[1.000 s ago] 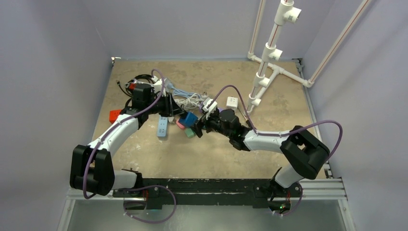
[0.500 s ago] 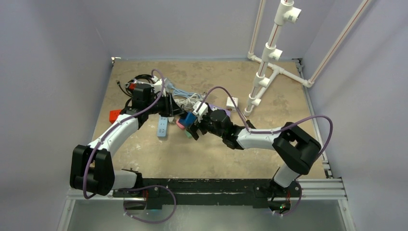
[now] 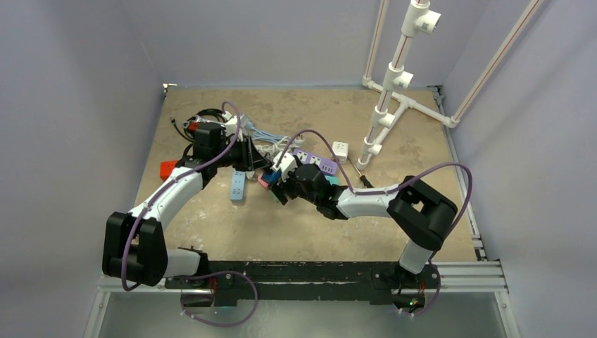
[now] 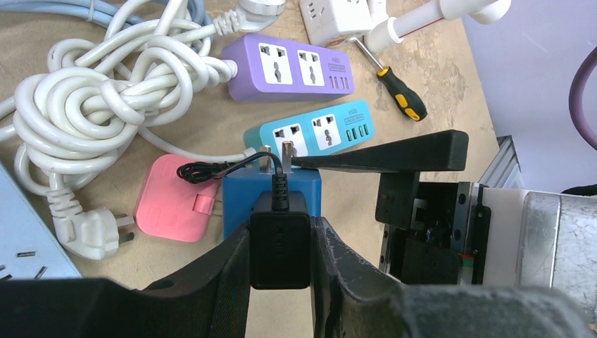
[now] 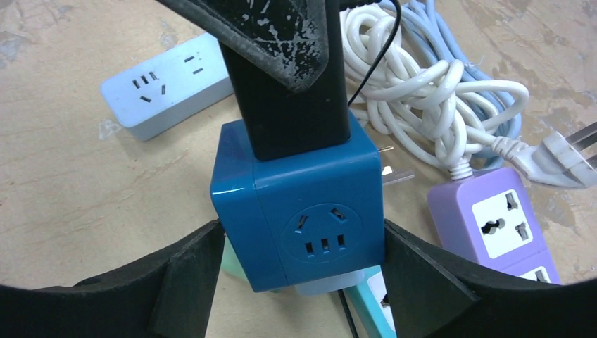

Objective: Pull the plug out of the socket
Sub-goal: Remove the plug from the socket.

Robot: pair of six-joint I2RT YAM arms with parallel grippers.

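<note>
plug (image 4: 279,243) pins hidden in blue cube (image 5: 299,225), purple strip (image 5: 493,225) cropped btm-right

Three power strips (image 4: 288,67), two cube sockets (image 5: 303,211), one black plug (image 4: 279,243), one pink adapter (image 4: 172,208), one screwdriver (image 4: 401,98).

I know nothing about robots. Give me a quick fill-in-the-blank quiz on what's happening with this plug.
1. The left gripper is clamped on a ____ plug.
2. That plug sits in a ____ socket cube.
3. The right gripper has one jaw on each side of that ____.
4. The white cable runs into the ____ power strip.

Missing words: black, blue, cube, purple.
</note>
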